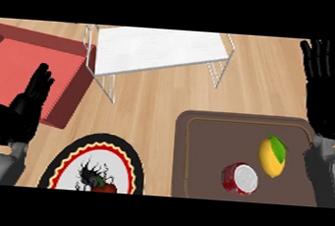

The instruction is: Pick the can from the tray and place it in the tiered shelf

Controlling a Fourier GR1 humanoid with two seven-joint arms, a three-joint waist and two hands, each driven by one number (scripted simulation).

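Left robot hand: open, fingers straight, positioned over the red box at the left edge of the wooden worktop. Patterned plate: front left. Tiered shelf: white, rear centre. Brown tray: front right, containing the can standing upright beside a lemon. Right robot hand: open, fingers straight, far right.
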